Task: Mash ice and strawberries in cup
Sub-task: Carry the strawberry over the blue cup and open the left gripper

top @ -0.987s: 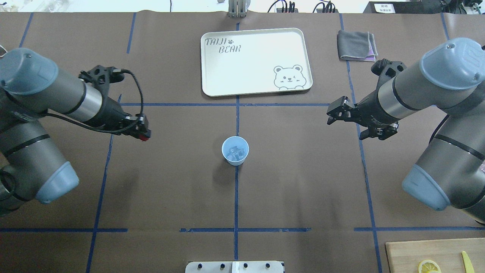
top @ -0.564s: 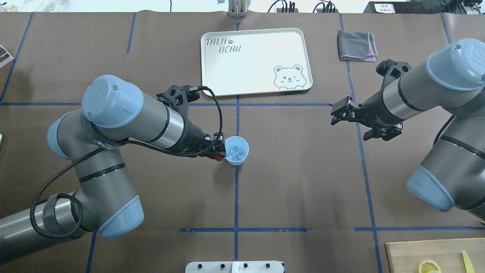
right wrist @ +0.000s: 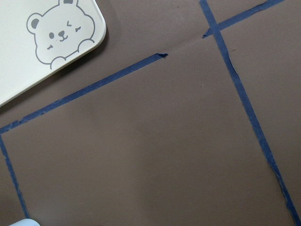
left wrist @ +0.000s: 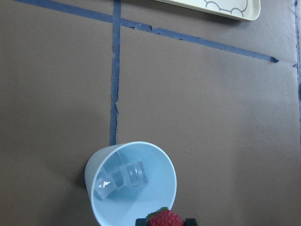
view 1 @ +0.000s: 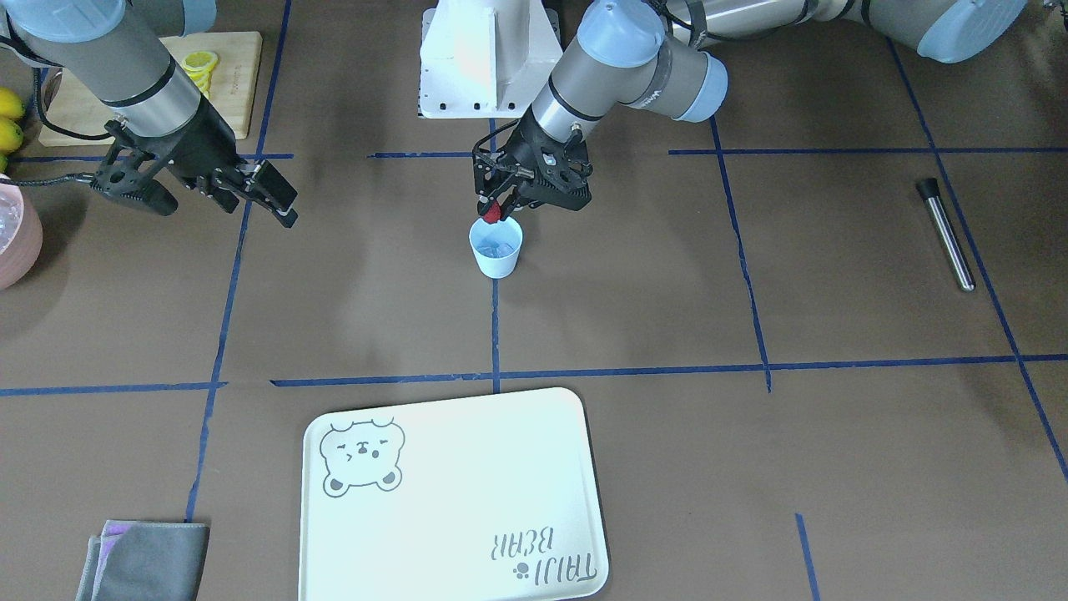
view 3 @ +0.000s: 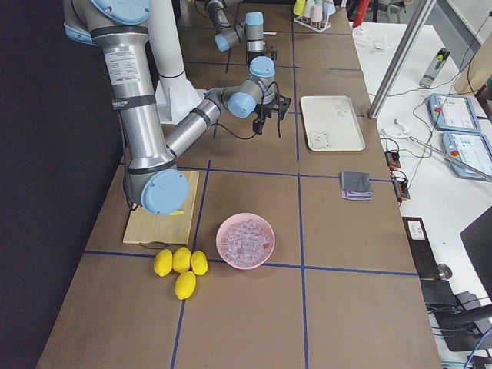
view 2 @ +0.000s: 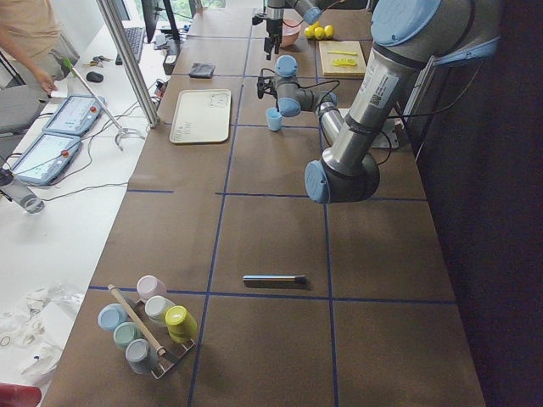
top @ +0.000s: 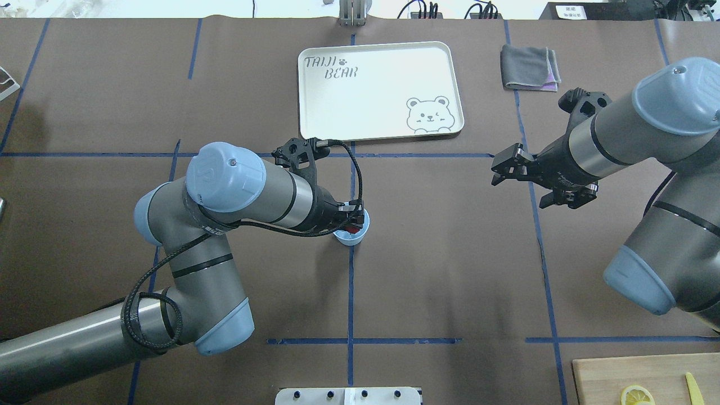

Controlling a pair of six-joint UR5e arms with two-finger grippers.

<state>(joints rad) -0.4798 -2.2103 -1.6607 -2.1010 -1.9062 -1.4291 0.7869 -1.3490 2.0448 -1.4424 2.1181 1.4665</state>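
Left pincer (view 1: 494,210) grips strawberry (left wrist: 165,219) over cup (left wrist: 101,162) | wrist view shows ice (left wrist: 127,176), overhead hides it | right pincer (top: 516,190) spread

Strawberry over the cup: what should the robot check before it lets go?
1. Small red strawberry held in the left gripper: ok.
2. Strawberry above the mouth of the pale blue tapered cup: ok in the overhead view, though near the rim.
3. Cup standing upright: ok.
4. Clear ice chunks already in the cup: ok.
5. Empty right gripper open and well away from the cup: ok.
6. Drop height above the ice: cannot tell.
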